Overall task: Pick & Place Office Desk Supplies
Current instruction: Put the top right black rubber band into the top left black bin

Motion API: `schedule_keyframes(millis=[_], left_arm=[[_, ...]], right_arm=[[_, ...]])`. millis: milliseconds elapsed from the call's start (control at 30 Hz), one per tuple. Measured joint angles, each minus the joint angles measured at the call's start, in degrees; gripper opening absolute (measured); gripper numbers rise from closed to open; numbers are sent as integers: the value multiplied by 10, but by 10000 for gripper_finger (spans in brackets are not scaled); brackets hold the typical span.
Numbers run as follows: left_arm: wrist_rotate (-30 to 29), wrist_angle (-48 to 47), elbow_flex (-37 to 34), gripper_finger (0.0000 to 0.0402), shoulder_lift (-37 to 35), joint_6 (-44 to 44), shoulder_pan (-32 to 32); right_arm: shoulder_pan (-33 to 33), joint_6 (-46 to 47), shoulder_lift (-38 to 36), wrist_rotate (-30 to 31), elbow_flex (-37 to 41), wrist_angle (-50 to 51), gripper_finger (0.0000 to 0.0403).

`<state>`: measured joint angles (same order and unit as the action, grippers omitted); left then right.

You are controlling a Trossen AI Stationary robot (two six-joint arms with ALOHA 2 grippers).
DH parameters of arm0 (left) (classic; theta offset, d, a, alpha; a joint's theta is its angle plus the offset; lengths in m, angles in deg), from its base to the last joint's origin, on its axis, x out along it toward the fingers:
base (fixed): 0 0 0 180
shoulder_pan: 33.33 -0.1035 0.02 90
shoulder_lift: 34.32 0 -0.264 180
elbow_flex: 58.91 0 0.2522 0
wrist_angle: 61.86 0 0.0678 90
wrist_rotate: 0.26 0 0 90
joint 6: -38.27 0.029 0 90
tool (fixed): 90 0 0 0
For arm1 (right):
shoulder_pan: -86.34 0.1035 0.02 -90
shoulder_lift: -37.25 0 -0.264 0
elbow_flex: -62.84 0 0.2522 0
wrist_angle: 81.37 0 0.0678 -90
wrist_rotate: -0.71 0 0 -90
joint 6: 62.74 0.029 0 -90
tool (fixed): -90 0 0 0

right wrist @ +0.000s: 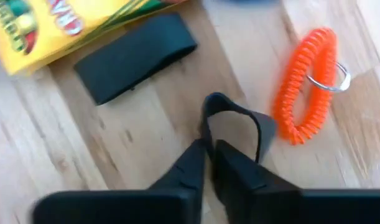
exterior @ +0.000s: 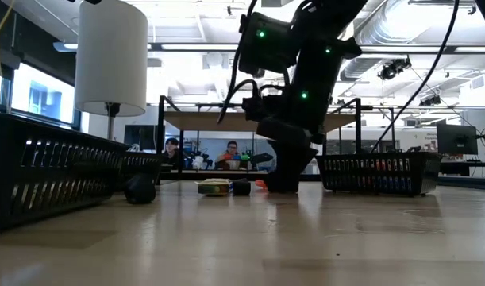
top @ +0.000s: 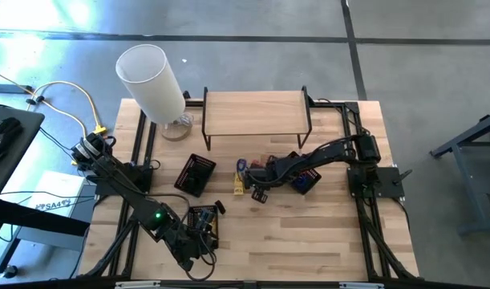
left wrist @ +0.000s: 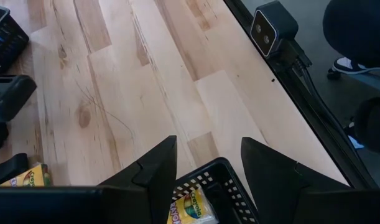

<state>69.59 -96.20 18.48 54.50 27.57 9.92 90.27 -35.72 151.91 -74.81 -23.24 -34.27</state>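
Right gripper (right wrist: pixel 207 155) sits low over the table middle, fingers pressed nearly together, pinching a looped flat black band that rests on the wood. Just beside the black band lies an orange coil band (right wrist: pixel 305 87) with a metal ring; a flat black piece (right wrist: pixel 135 57) and a yellow crayon box (right wrist: pixel 71 25) lie a little farther out, all apart from each other.

Left gripper (left wrist: pixel 205 165) hovers near the front-left of the table, fingers spread, holding nothing, above a small black basket (left wrist: pixel 217 171) that already has one yellow crayon packet (left wrist: pixel 188 208) in it. The other yellow packet (left wrist: pixel 25 177) shows farther off, by the right gripper.

Progress, judged: partly done. Some supplies are binned, and the black band is gripped but not yet lifted. Left on the wood near the right arm: one looped black band, two coil bands, one flat black piece, one yellow box. Baskets counted in the high view: three, one mid-left (top: pixel 195 174), one front-left (top: pixel 203 220), one under the right arm (top: pixel 306 181). Contents of the other two too small to count.
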Motion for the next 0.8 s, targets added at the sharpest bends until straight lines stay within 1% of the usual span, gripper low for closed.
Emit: schedule_keyframes(millis=[67,133,267,400,467,567,700,800], left_arm=[[0,0,0,172,0,0,0],[0,0,0,172,0,0,0],[0,0,0,172,0,0,0],[-1,5,0,172,2,-52,0],[-2,4,0,172,2,-60,0],[-13,7,0,172,2,-39,0],[-23,19,0,172,2,16,-5],[-27,36,0,172,2,69,-14]], right_arm=[[10,-16,-3,12,1,0,9],[20,-18,-7,29,0,4,5],[46,-15,-32,41,-13,14,3],[92,13,-66,60,-31,24,3],[124,30,-74,72,-33,0,3],[185,34,-78,86,-33,-43,3],[255,61,-77,84,-33,-126,3],[291,58,-75,94,-33,-194,3]])
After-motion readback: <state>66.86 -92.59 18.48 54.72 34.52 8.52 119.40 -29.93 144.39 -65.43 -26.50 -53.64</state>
